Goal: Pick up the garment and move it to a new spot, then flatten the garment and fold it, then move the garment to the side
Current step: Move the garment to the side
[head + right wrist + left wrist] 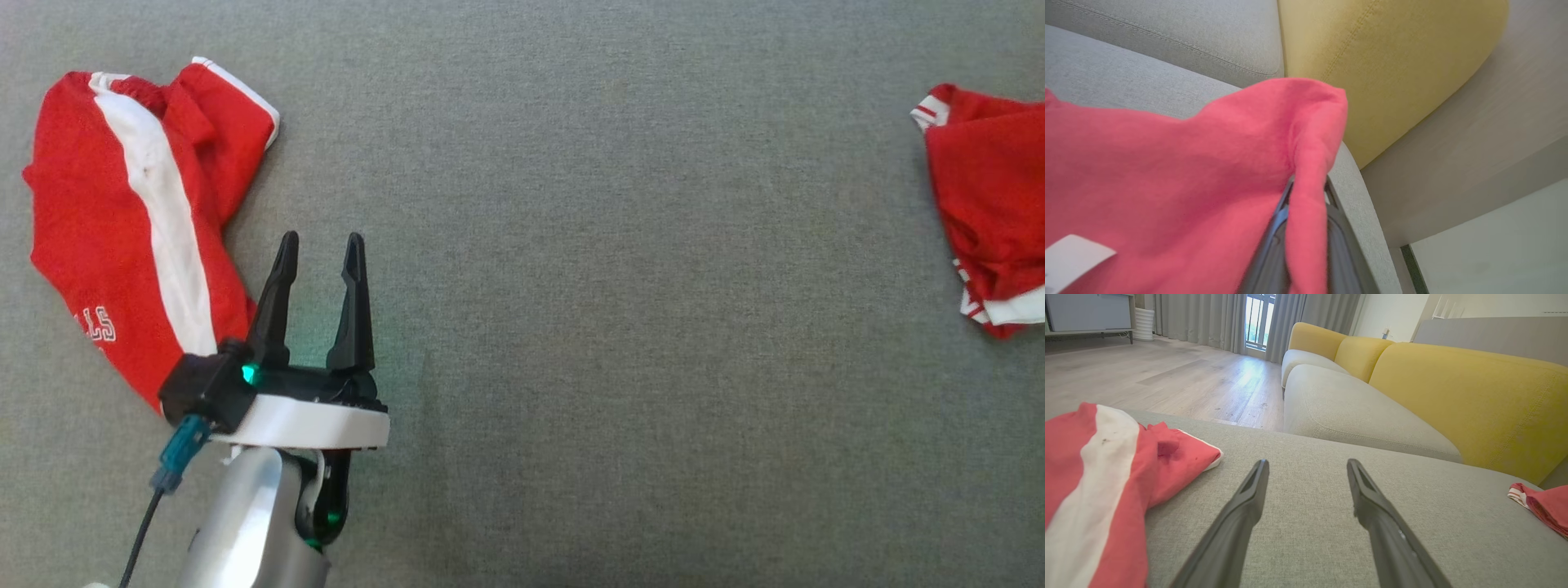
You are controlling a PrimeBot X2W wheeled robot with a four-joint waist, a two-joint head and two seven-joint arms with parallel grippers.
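- The left tool (321, 241) (1307, 463) is seen with its two dark fingers (273, 302) spread wide apart; nothing is held between them.
- It is poised over the grey sofa cushion (612, 327) (1310, 490), just beside the striped red garment (106, 204) (1094, 477). Whether its tips touch the cushion cannot be told.
- The striped red garment is laid crumpled at the cushion's left end, with a broad white stripe and white lettering near its lower edge.
- The right tool (1308, 185) is closed tight on a fold of the plain red garment (1167, 171), which is pinched between the two fingers.
- A white label (1073, 255) is shown on that cloth.
- The plain red garment (992, 196) (1545, 504) is found at the cushion's right end, well apart from the striped one.
- A yellow backrest (1453, 396) (1372, 61) is seen beyond the cushion.
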